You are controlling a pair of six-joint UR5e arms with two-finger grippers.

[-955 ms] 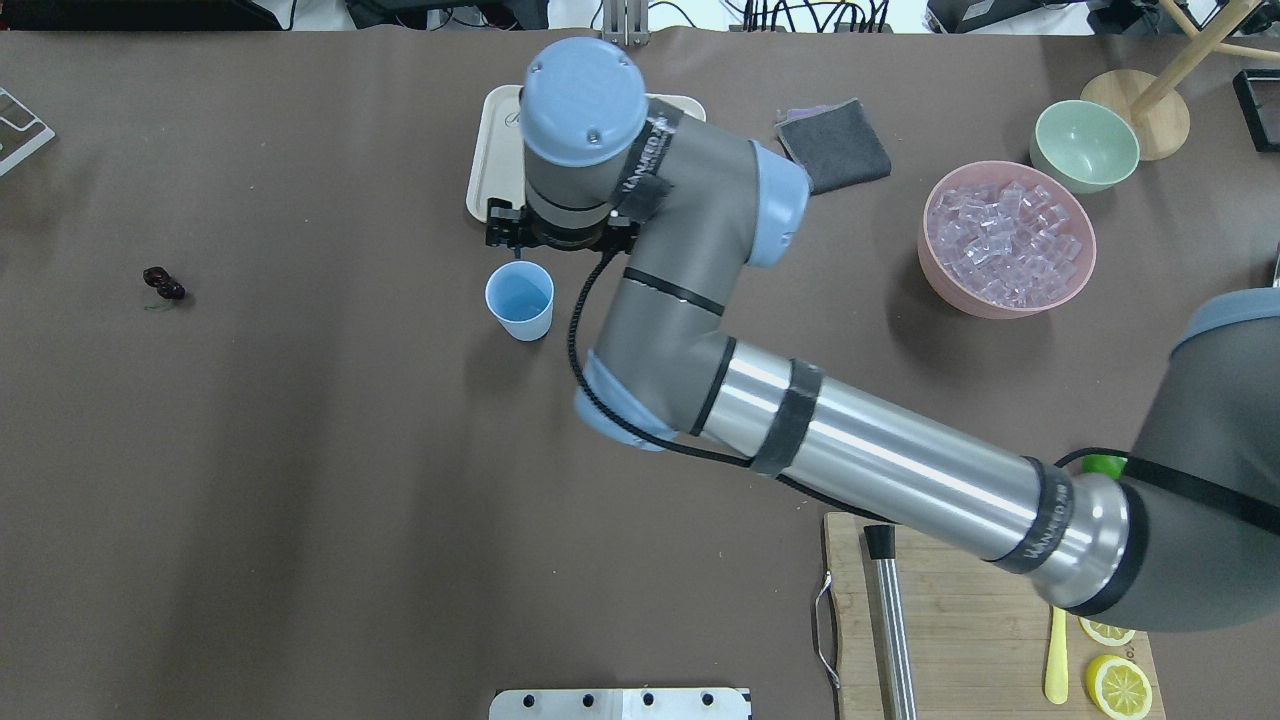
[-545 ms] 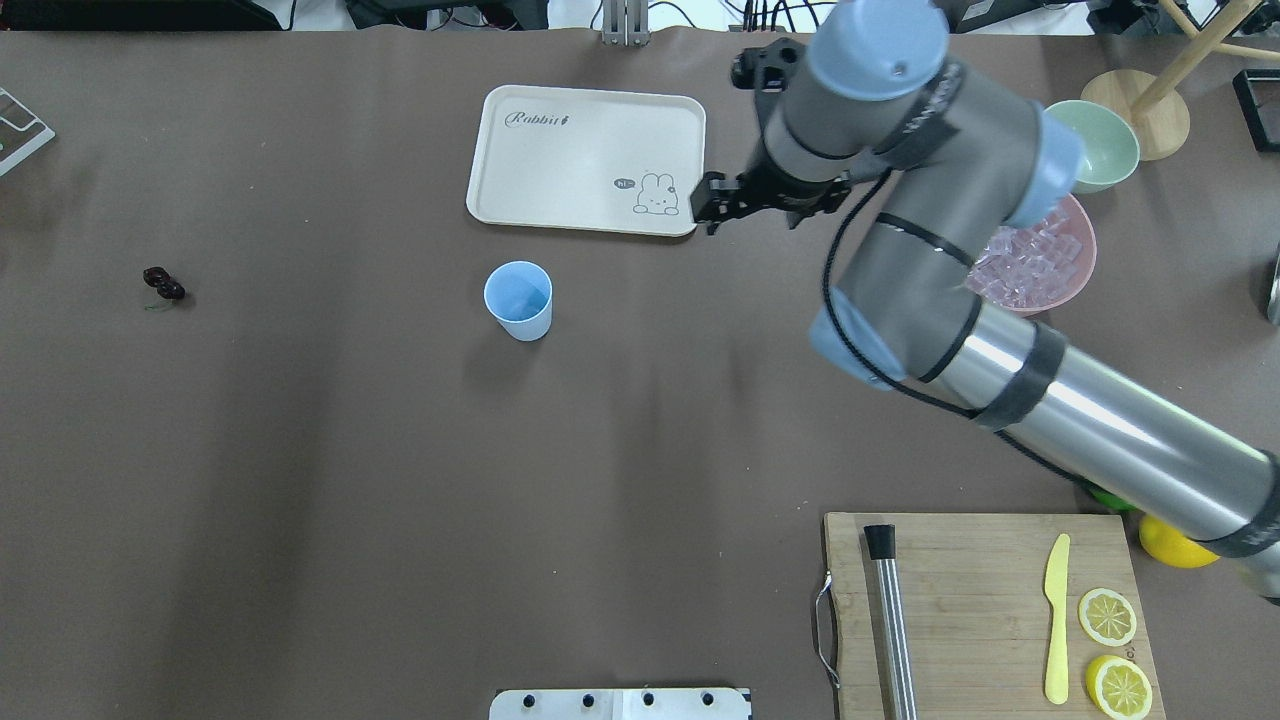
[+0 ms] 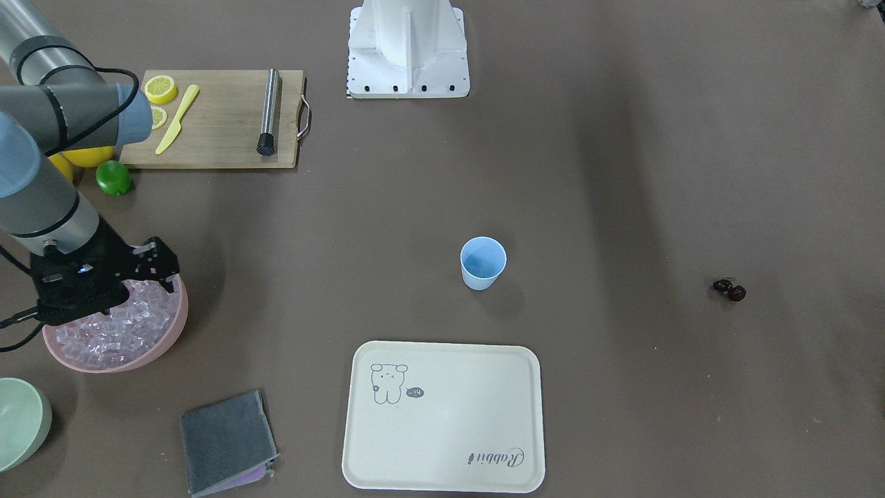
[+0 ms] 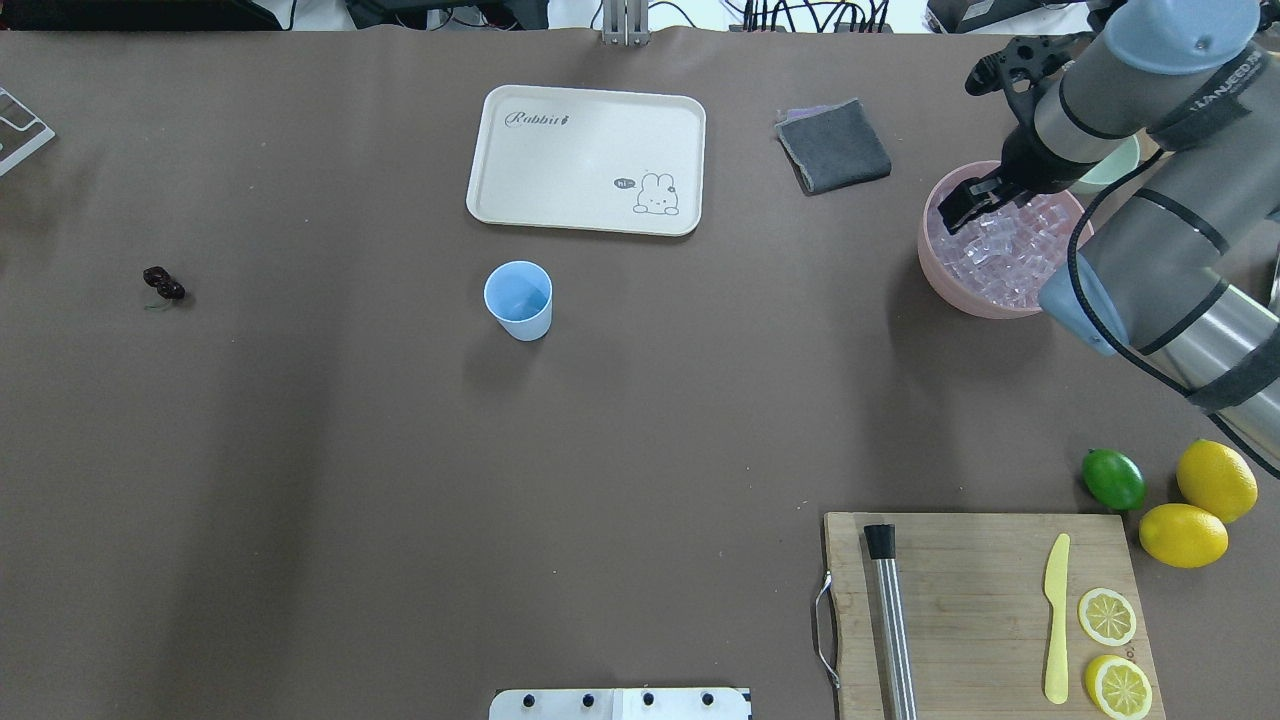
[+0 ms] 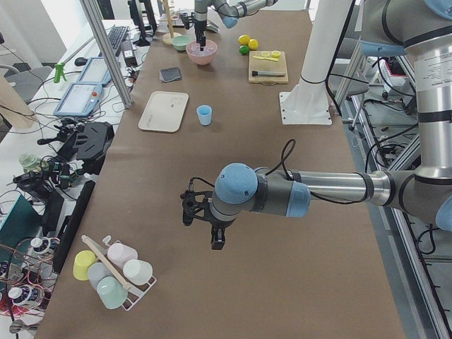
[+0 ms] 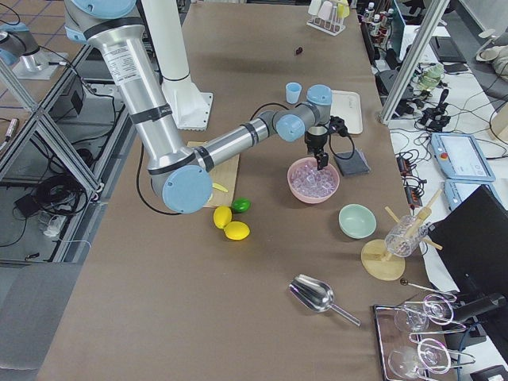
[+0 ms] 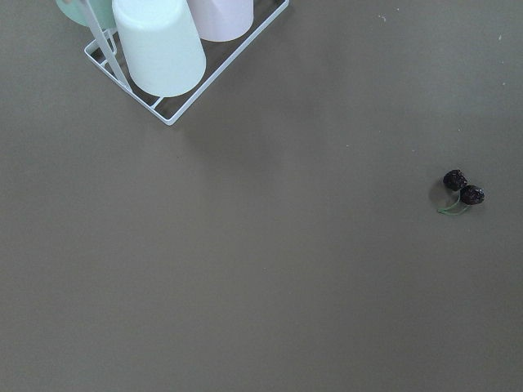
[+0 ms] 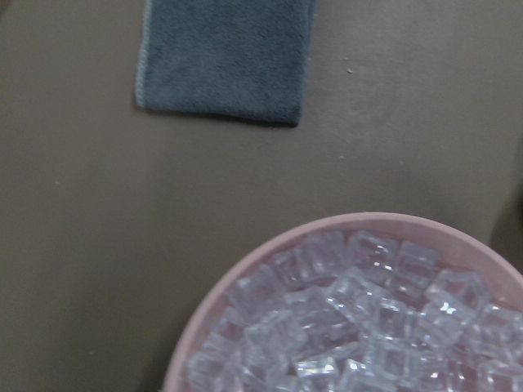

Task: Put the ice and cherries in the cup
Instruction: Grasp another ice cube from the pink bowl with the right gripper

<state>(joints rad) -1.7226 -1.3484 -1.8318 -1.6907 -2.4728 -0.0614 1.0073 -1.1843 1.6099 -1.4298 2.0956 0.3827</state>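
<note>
The light-blue cup (image 4: 518, 298) stands upright mid-table, also in the front view (image 3: 482, 261). The cherries (image 4: 164, 284) lie far to its left on the bare cloth and show in the left wrist view (image 7: 462, 189). The ice (image 4: 1000, 258) fills a pink bowl (image 4: 935, 265), seen close in the right wrist view (image 8: 368, 327). My right gripper (image 4: 962, 205) hangs just above the ice at the bowl's left side, fingers apart and empty. My left gripper (image 5: 215, 244) shows only in the exterior left view, above the cloth near the cherries; it is empty, but I cannot tell whether it is open or closed.
A cream tray (image 4: 585, 160) lies behind the cup, a grey cloth (image 4: 835, 145) to its right. A pale green bowl (image 3: 17, 422) sits beside the pink bowl. A cutting board (image 4: 980, 600), lime (image 4: 1113, 479) and lemons (image 4: 1215, 480) are front right. A cup rack (image 7: 163, 49) stands far left.
My right arm has swung from over the cup to the right, across the tray's edge, to above the ice bowl. The cup and cherries have not moved.
</note>
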